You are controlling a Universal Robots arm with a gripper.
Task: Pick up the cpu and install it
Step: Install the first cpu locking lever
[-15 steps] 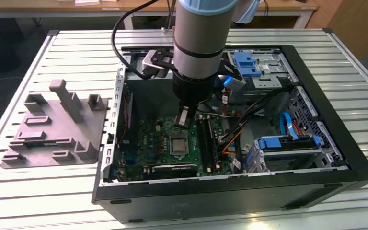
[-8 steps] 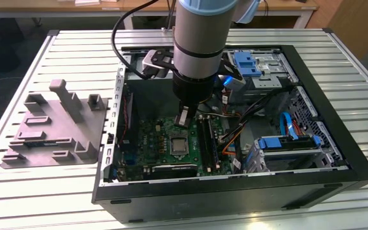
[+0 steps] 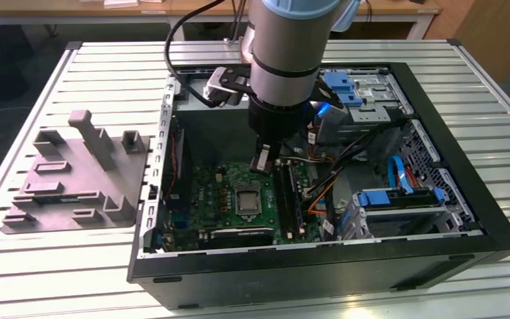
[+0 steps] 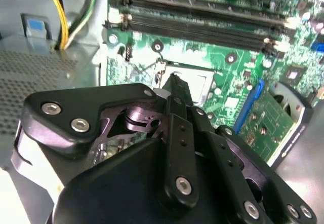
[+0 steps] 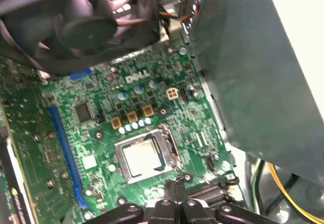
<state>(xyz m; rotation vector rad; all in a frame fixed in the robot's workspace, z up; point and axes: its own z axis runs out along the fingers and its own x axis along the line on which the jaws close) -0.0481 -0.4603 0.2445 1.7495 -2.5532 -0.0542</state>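
— So, starting from the exterior view's left, what sits on the tabletop (image 3: 78,60)?

— A grey plastic block (image 3: 74,179) with upright posts, just beside the open computer case (image 3: 467,199). Inside the case lies the green motherboard (image 3: 215,196).

— And the cpu?

— The cpu (image 5: 142,156) lies flat in its socket frame (image 5: 169,140) on the motherboard, its pale metal top showing in the first wrist view. In the exterior view it appears as a small grey square (image 3: 247,200) near the middle of the board.

— Where is the pincer?

— The pincer (image 3: 265,161) hangs inside the case, just above the board and close to the socket. In the second wrist view its black fingers (image 4: 177,89) are drawn together, tips over the socket's edge, with nothing gripped between them.

— Further right?

— Memory slots (image 3: 289,196), loose cables (image 3: 344,166), then blue drive brackets (image 3: 397,197).
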